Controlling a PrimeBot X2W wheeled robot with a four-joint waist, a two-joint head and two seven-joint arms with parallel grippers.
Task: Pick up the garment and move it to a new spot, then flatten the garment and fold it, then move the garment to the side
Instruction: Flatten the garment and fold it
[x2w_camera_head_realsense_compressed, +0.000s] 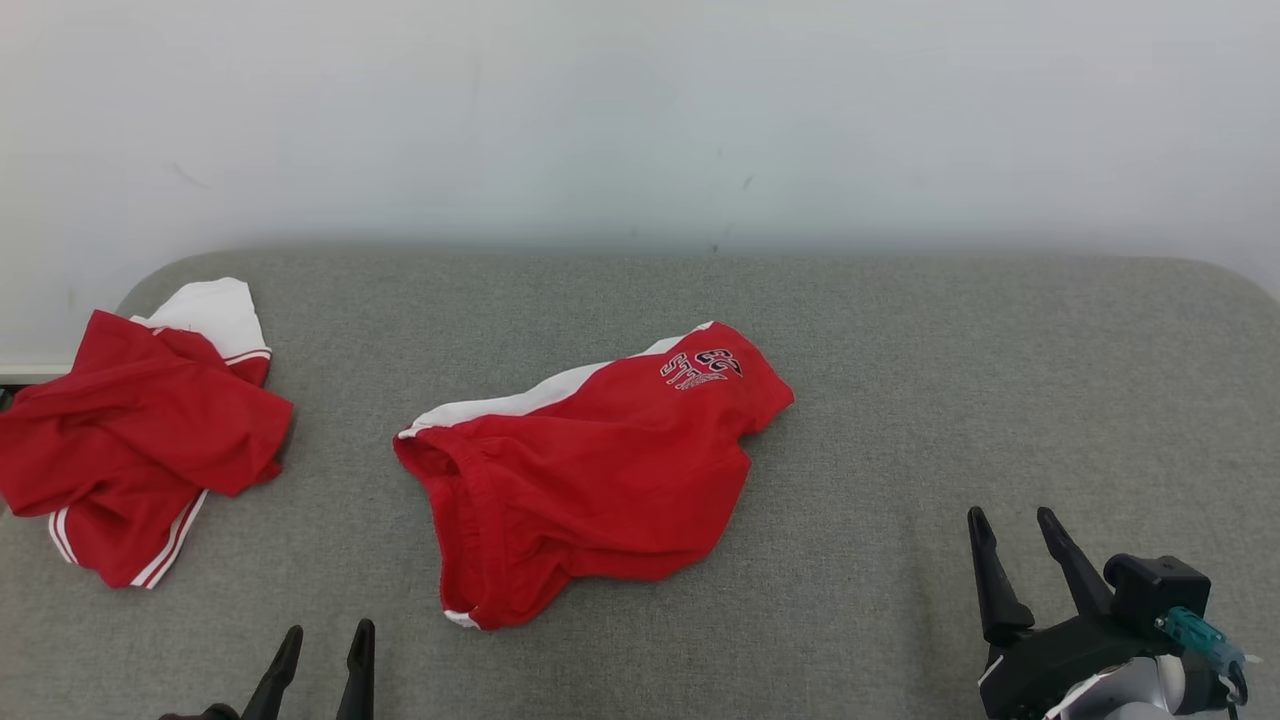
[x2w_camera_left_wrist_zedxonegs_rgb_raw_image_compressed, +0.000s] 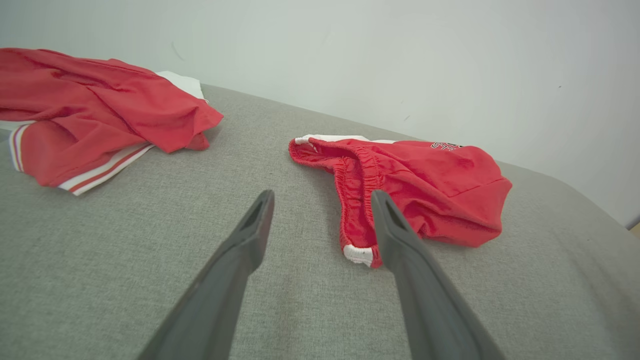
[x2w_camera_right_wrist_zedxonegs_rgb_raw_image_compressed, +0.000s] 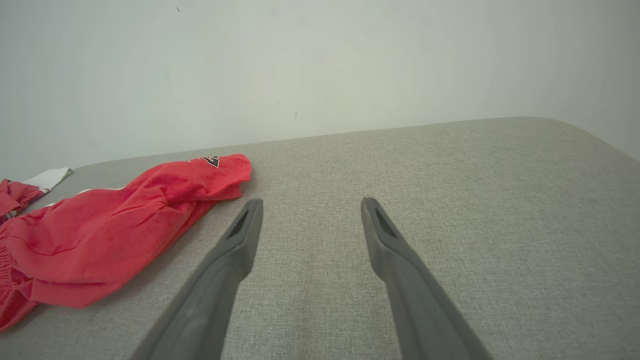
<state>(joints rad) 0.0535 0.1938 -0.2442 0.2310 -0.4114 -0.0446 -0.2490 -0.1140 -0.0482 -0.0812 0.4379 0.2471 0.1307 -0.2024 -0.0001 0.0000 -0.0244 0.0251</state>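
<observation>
The garment (x2w_camera_head_realsense_compressed: 590, 470) is a pair of red shorts with a white side stripe and a dark printed logo, lying rumpled in the middle of the grey surface. Its elastic waistband (x2w_camera_left_wrist_zedxonegs_rgb_raw_image_compressed: 357, 200) faces my left gripper (x2w_camera_left_wrist_zedxonegs_rgb_raw_image_compressed: 322, 195), which stands open and empty just short of it, low at the front left (x2w_camera_head_realsense_compressed: 328, 636). My right gripper (x2w_camera_head_realsense_compressed: 1012, 515) is open and empty at the front right, well clear of the shorts (x2w_camera_right_wrist_zedxonegs_rgb_raw_image_compressed: 115, 235); between its fingers (x2w_camera_right_wrist_zedxonegs_rgb_raw_image_compressed: 310, 202) lies bare fabric surface.
A second red garment (x2w_camera_head_realsense_compressed: 140, 440) with white trim lies crumpled at the left edge of the grey upholstered surface (x2w_camera_head_realsense_compressed: 950, 400). A pale wall (x2w_camera_head_realsense_compressed: 640, 120) rises directly behind. The surface's far corners are rounded.
</observation>
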